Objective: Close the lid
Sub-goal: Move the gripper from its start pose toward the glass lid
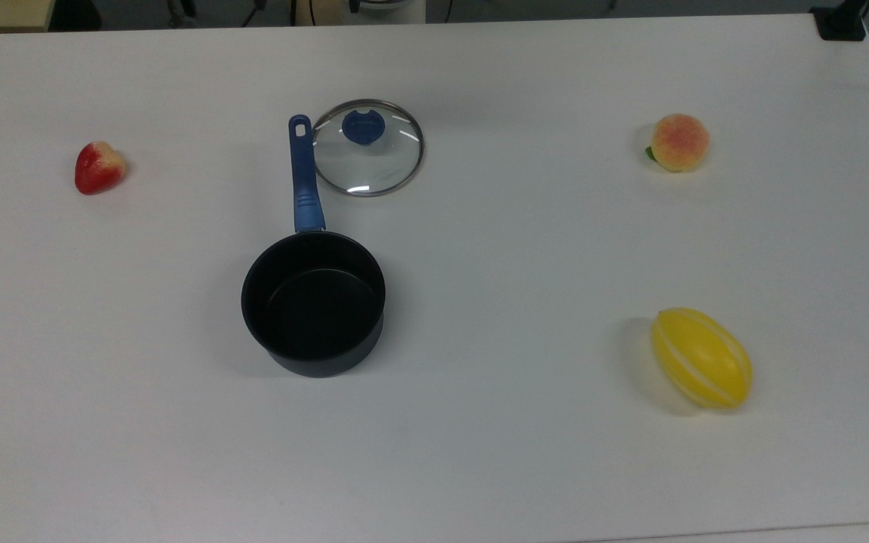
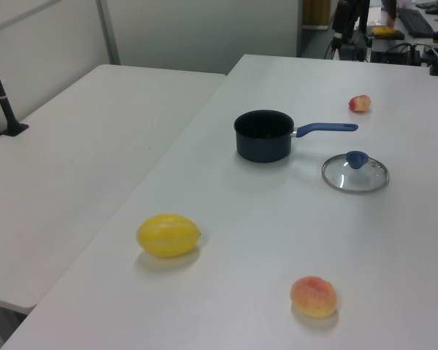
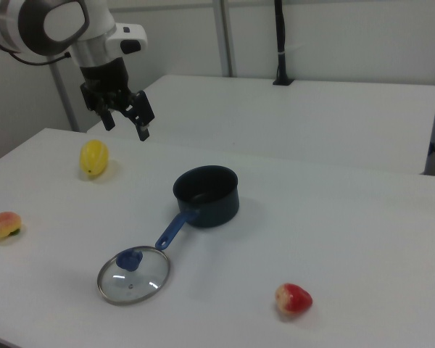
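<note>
One saucepan (image 1: 314, 302), one glass lid (image 1: 368, 148), one strawberry (image 1: 99, 167), one peach (image 1: 679, 142) and one yellow melon (image 1: 702, 358) sit on the table (image 1: 480, 467). The lid lies flat beside the saucepan's handle. The claw (image 3: 126, 122) hangs off to the side, away from the saucepan, fingers spread, empty.

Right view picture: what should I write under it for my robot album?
Robot hand open, hovering above the table; glass lid lying beside the open saucepan, with toy fruit around.

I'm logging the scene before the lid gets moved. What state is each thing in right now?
lid: off the pan, lying flat on the table, knob up
saucepan: uncovered, empty, upright
gripper: open, holding nothing, raised above the table
strawberry, peach, melon: loose on the table
</note>
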`<state>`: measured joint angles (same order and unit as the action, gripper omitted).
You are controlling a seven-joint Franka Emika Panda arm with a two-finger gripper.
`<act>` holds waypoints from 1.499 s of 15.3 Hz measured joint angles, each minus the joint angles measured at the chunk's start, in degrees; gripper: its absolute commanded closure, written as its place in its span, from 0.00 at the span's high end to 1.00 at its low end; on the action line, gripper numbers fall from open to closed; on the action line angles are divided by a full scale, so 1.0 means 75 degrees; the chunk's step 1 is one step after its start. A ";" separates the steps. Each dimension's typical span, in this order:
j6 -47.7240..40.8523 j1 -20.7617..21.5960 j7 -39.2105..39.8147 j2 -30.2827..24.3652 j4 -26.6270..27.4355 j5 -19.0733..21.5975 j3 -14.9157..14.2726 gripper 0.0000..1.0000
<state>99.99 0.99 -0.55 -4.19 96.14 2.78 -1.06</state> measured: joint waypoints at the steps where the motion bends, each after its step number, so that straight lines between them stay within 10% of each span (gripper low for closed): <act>1: 0.0000 0.0000 0.0000 0.0000 0.0000 0.0000 0.0000 1.00; 23: -0.2469 0.0215 0.0289 -0.0066 0.0089 -0.0042 0.0120 1.00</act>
<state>81.47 2.61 1.61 -4.69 96.81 2.46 -0.16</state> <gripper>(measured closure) 0.000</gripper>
